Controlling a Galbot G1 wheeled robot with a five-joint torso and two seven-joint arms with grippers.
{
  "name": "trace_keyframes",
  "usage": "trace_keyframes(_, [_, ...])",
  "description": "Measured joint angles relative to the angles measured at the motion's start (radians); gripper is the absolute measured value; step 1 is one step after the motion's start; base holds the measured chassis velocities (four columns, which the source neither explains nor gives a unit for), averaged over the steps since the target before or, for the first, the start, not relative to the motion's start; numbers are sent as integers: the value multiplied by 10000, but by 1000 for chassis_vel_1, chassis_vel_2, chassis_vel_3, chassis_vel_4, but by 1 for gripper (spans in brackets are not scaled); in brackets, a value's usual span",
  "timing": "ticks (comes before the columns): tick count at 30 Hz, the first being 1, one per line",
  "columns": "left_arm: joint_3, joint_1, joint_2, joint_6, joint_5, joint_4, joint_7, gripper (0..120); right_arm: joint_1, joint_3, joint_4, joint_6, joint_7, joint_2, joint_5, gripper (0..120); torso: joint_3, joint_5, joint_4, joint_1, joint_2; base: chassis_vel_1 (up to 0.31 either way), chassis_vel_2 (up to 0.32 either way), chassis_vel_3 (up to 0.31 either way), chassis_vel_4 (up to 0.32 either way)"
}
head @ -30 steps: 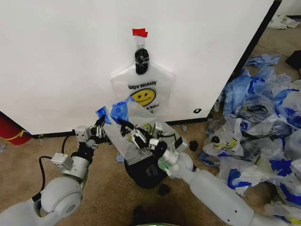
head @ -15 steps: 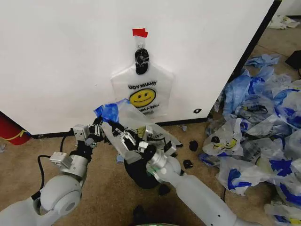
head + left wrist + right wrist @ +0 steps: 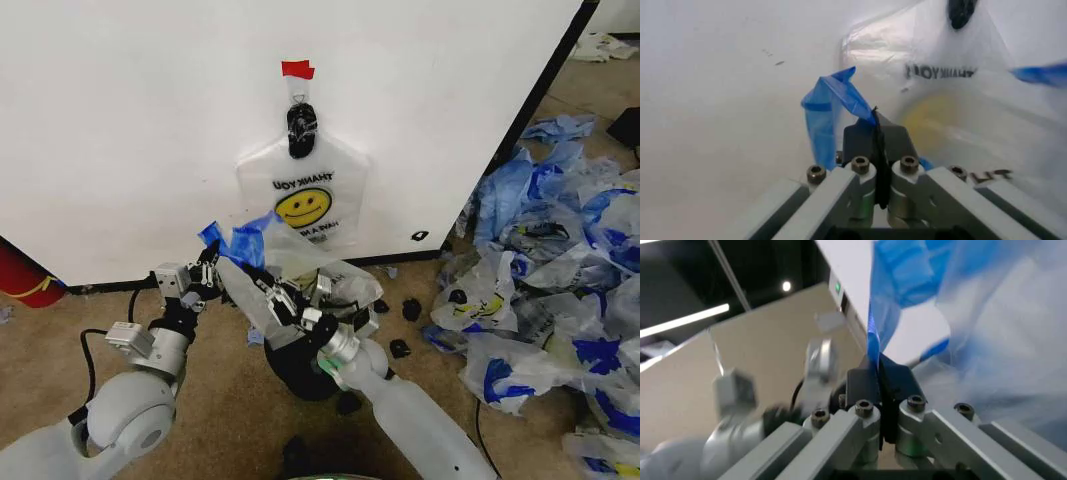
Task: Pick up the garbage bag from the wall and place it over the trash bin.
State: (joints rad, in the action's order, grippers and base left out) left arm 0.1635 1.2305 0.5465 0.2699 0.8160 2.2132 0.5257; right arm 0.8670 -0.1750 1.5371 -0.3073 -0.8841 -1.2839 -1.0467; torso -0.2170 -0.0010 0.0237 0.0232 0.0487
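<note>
1. The bag [image 3: 300,275] is off the wall and held between both arms, low in front of the wall, just above the bin [image 3: 305,370]; the step in hand looks like spreading its mouth to fit it over the bin.
2. The left gripper [image 3: 205,270] has its jaws pressed together on a blue handle [image 3: 830,102], at the bag's left edge.
3. The right gripper [image 3: 280,295] likewise pinches blue bag plastic [image 3: 890,300], near the bag's middle and close to the left one.
4. The bin stands on the floor under the bag, mostly hidden by the right arm.
5. Another smiley bag [image 3: 303,195] hangs on the wall behind.
6. Next, I judge, the grippers must draw apart to open the mouth, then lower it around the bin's rim.
</note>
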Motion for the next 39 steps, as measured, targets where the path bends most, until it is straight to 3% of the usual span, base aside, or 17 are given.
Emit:
trace_keyframes(2, [-3,-23,-84,-1,12,10,-12,0,-31,-338,276,4,132,809,-103,0,-2,1,-1,1,-1,0,0,0,0])
trace_keyframes(9, [-14,56,-25,-2,-5,85,-34,0,-211,-850,1071,47,383,2114,-542,0,-3,2,-1,2,-1,0,0,0,0])
trace_keyframes(28, [17,766,20,-158,-34,573,48,0,-822,-845,2452,244,1110,2566,-1604,0,-3,1,-1,1,-1,0,0,0,0])
trace_keyframes(39, [-178,1017,447,-88,-507,134,-24,0,-422,-758,2837,252,1230,2841,-1858,0,-3,0,-1,2,-1,0,0,0,0])
